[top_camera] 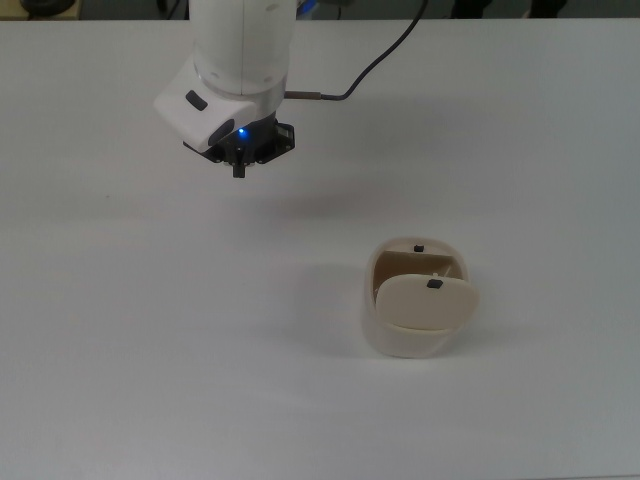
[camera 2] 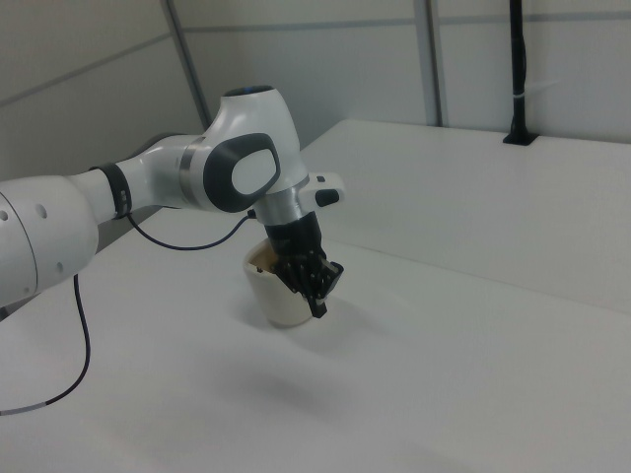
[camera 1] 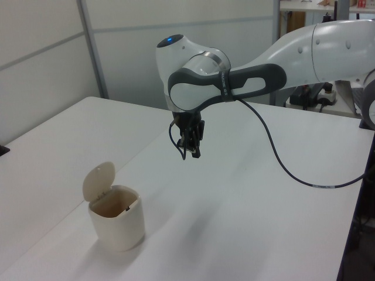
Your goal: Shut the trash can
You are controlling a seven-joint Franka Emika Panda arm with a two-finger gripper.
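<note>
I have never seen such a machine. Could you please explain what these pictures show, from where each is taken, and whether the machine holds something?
The white machine is a robot arm. At its end sits a black pincer with two fingers, which are shut together on nothing.

There are three pictures of one moment. The top view looks down on the table. The left view and the right view look across it from opposite sides, lower down.

On the table stands only one thing: a small cream trash can. Its flat lid is swung up, so the can is open and you can see inside. The lid has a tiny black knob.

The pincer hangs in the air, apart from the can, touching nothing. In the right view the pincer covers part of the can, but only because it is nearer that camera. A black cable runs from the arm over the table.
</note>
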